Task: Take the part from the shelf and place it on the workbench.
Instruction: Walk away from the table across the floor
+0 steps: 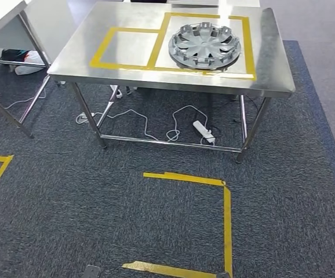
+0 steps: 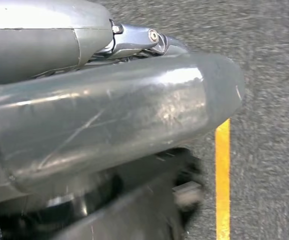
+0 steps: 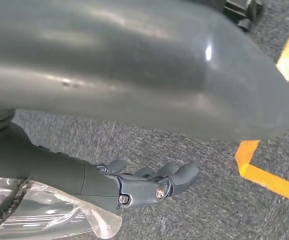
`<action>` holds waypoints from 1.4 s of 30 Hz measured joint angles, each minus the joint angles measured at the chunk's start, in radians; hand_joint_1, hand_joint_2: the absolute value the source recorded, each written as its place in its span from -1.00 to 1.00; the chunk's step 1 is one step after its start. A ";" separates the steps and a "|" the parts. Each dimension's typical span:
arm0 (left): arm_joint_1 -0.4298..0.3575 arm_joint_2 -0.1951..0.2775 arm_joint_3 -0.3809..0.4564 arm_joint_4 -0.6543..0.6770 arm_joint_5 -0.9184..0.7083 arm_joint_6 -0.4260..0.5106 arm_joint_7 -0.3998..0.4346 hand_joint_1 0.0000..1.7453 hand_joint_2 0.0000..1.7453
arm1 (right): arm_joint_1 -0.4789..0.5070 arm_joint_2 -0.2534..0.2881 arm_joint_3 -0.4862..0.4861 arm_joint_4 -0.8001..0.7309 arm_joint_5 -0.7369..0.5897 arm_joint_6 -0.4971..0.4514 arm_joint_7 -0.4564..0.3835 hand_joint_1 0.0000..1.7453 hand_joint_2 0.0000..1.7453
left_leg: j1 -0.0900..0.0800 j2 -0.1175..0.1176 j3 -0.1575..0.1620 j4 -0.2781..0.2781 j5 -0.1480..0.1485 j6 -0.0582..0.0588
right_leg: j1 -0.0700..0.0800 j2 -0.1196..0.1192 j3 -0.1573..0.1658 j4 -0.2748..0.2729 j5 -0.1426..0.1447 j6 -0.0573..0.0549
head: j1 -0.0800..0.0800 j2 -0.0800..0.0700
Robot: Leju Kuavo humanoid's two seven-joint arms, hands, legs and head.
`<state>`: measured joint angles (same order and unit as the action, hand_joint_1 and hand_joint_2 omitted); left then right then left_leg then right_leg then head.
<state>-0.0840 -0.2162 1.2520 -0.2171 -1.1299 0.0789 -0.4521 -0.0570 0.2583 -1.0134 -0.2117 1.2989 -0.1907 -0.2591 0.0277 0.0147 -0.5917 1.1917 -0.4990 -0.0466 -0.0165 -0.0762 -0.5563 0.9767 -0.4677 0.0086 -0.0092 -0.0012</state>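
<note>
Part (image 1: 204, 44) = grey wheel cover, lies flat on the steel workbench (image 1: 113, 66), inside the larger of two yellow-tape rectangles (image 1: 250, 46) at the bench's right end. Nothing touches it. The smaller taped rectangle (image 1: 126, 48) is beside it, to its left.

Left hand (image 2: 116, 115): left wrist view puts the thick grey thumb across the frame and one finger (image 2: 143, 40) lying straight alongside it, over the carpet. Nothing held in what is visible, but the other fingers are hidden, so cannot tell how far it is spread.

Right hand (image 3: 150, 185): fingers (image 3: 180, 175) extend roughly straight, held close together, clear of the thumb, nothing between them. Hand is empty and unclenched, hanging above the carpet (image 1: 288, 202).

Under the bench: white power strip (image 1: 204, 131) with loose white cables (image 1: 157, 124). Yellow tape outline (image 1: 225, 214) on the carpet in front of the bench. A second steel table (image 1: 8, 23) stands at far left.
</note>
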 joint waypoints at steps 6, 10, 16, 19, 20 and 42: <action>-0.001 -0.003 -0.005 0.000 0.000 0.001 -0.004 -1.00 -1.00 | -0.005 0.000 0.003 0.000 0.006 -0.004 -0.001 -1.00 -1.00 | -0.016 0.021 0.105 -0.210 -0.015 0.045 | -0.004 -0.034 -0.039 0.021 0.029 0.040 | 0.001 0.000; -0.001 -0.005 -0.007 0.000 -0.005 0.000 -0.004 -1.00 -1.00 | 0.001 -0.001 0.007 0.001 0.001 -0.005 -0.003 -1.00 -1.00 | -0.021 -0.011 0.048 -0.214 0.037 0.078 | -0.004 0.066 -0.086 0.189 -0.151 0.046 | 0.002 0.000; -0.005 -0.007 -0.022 0.000 -0.036 -0.011 -0.004 -1.00 -1.00 | -0.018 -0.001 0.006 0.001 -0.027 -0.017 -0.005 -1.00 -1.00 | -0.033 -0.077 -0.056 -0.200 0.121 0.073 | 0.008 0.121 0.071 0.124 -0.093 0.017 | 0.002 0.000; -0.007 -0.007 -0.034 0.000 -0.049 -0.014 -0.004 -1.00 -1.00 | -0.027 0.000 0.005 0.002 -0.038 -0.023 -0.010 -1.00 -1.00 | -0.036 -0.111 -0.081 -0.202 0.163 0.060 | 0.010 0.159 0.165 -0.032 -0.125 0.006 | 0.000 0.000; -0.006 -0.006 -0.036 0.000 -0.050 -0.015 -0.004 -1.00 -1.00 | -0.028 0.001 0.005 0.002 -0.039 -0.024 -0.010 -1.00 -1.00 | -0.035 -0.124 -0.084 -0.207 0.178 0.054 | 0.010 0.148 0.160 -0.037 -0.123 0.002 | 0.000 0.000; -0.029 -0.004 -0.173 0.001 -0.207 -0.072 0.034 -1.00 -1.00 | -0.186 -0.014 -0.063 0.006 -0.186 -0.020 0.147 -1.00 -1.00 | -0.033 -0.023 0.077 -0.220 0.013 0.091 | 0.007 0.070 -0.127 0.285 -0.149 0.032 | -0.006 0.000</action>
<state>-0.1130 -0.2206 1.0786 -0.2163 -1.3368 0.0072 -0.4184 -0.2433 0.2444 -1.0767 -0.2060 1.1128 -0.2105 -0.1124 -0.0051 -0.0088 -0.5150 0.9714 -0.4864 0.0444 -0.0092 -0.0062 -0.6829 1.2613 -0.6162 0.0403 -0.0156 -0.0015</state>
